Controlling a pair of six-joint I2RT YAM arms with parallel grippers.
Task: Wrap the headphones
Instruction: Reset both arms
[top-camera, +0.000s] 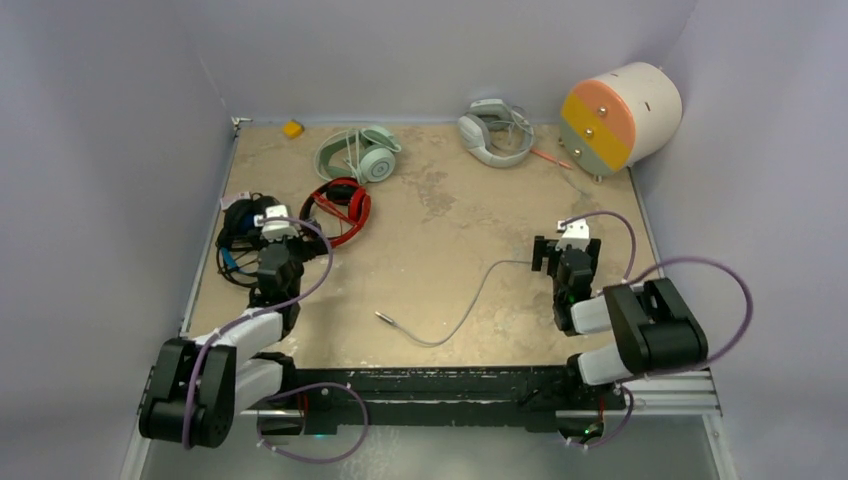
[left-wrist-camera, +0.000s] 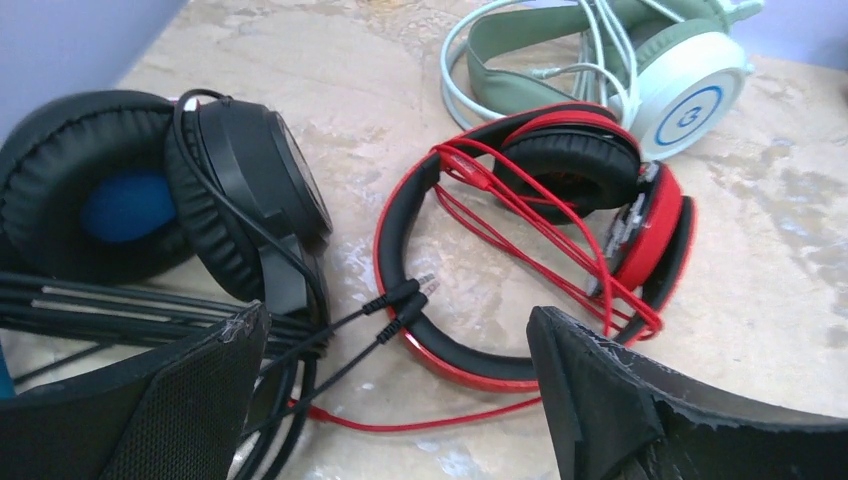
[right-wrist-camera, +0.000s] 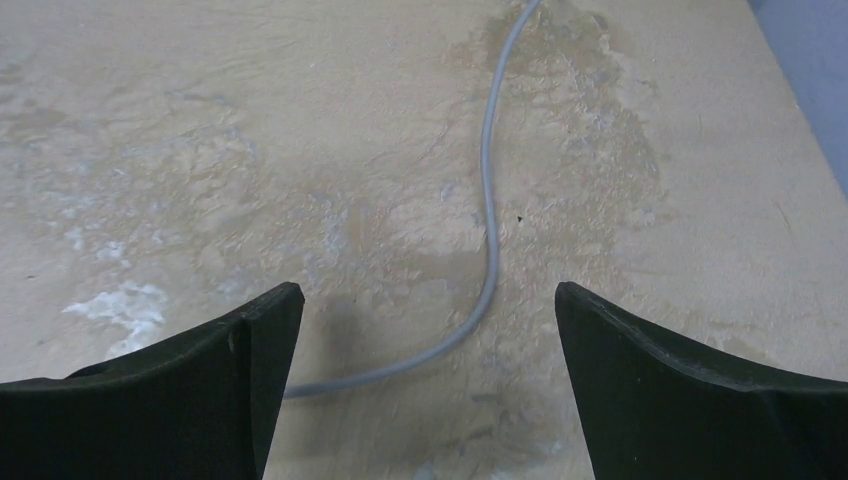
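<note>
Hovering beside the red-and-black headset (left-wrist-camera: 570, 165), left fingers (left-wrist-camera: 620, 410) were wide apart, holding nothing; right fingers (right-wrist-camera: 680, 400), well away from it, gaped empty over a grey cable (right-wrist-camera: 488, 200).

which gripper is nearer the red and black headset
Left. The left gripper is right beside the red-and-black headset, open toward it; the right gripper is across the table, above a grey cable.
</note>
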